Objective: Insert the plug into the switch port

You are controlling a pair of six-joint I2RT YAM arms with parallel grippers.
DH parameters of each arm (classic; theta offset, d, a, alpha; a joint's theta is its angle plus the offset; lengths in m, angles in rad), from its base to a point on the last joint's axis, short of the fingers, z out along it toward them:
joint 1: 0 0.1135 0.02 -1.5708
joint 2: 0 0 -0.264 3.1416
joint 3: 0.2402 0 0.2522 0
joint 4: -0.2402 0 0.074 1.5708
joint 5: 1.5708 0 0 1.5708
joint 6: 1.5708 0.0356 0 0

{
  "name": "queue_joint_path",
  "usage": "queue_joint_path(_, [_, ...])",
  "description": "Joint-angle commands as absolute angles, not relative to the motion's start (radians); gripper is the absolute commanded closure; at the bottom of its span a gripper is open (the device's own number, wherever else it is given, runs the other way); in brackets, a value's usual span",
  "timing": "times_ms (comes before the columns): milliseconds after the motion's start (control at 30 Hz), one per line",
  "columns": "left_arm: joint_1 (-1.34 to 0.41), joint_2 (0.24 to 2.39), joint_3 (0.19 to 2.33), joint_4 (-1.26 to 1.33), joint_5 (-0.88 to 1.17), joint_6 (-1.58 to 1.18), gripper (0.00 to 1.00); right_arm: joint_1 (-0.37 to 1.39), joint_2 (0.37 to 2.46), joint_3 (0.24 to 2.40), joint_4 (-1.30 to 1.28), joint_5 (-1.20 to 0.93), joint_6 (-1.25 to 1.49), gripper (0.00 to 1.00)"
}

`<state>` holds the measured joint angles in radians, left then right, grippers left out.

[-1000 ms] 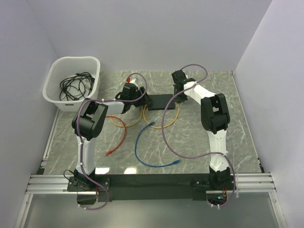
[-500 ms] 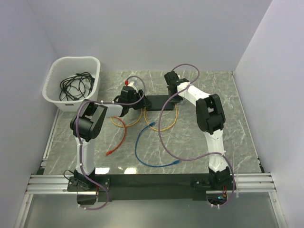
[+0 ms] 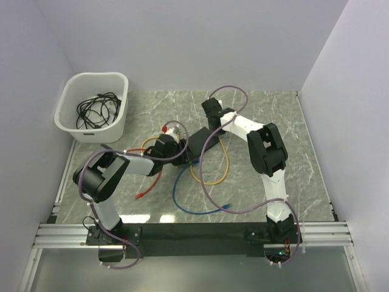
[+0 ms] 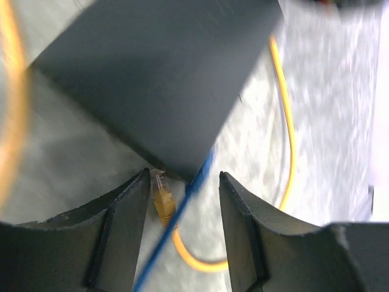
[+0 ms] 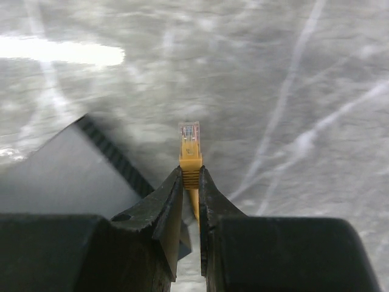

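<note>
Our right gripper (image 3: 214, 123) hangs over the far end of the switch (image 3: 205, 140) when we look from the top, and our left gripper (image 3: 182, 152) is at its near end. The switch lies slanted in the middle of the table (image 3: 292, 152), with a yellow cable (image 3: 209, 182) beside it.

From the left wrist we see the fingers wide apart, holding nothing. A corner of the switch is just past them.

From the right wrist we see the fingers squeezed on the yellow plug (image 5: 189, 139), just beside the switch's edge, not touching it.
</note>
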<state>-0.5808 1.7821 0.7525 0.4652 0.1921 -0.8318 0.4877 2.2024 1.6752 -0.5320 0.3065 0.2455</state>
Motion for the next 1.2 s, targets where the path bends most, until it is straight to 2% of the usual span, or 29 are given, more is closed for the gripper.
queue_joint_path(0, [-0.637, 1.717, 0.713, 0.474, 0.217, -0.879, 0.45, 0.565, 2.200, 1.625, -0.499, 0.198, 0.298, 1.00])
queue_joint_path(167, [-0.635, 1.606, 0.686, 0.355, 0.120, -0.842, 0.45, 0.513, 2.126, 1.586, -0.492, 0.291, 0.304, 1.00])
queue_joint_path(333, [-0.635, 1.543, 0.745, 0.213, 0.020, -0.787, 0.44, 0.471, 2.028, 1.510, -0.491, 0.360, 0.319, 1.00])
queue_joint_path(633, [-0.661, 1.420, 0.658, 0.239, 0.018, -0.738, 0.44, 0.466, 1.862, 1.350, -0.500, 0.377, 0.383, 1.00])
queue_joint_path(833, [-0.719, 1.489, 0.609, 0.298, 0.023, -0.713, 0.45, 0.482, 1.818, 1.276, -0.479, 0.353, 0.391, 1.00])
queue_joint_path(1067, [-0.741, 1.617, 0.658, 0.281, -0.041, -0.712, 0.42, 0.486, 1.825, 1.241, -0.457, 0.318, 0.393, 1.00])
queue_joint_path(1167, [-0.741, 1.655, 0.681, 0.270, -0.037, -0.700, 0.44, 0.486, 1.821, 1.233, -0.446, 0.307, 0.391, 1.00])
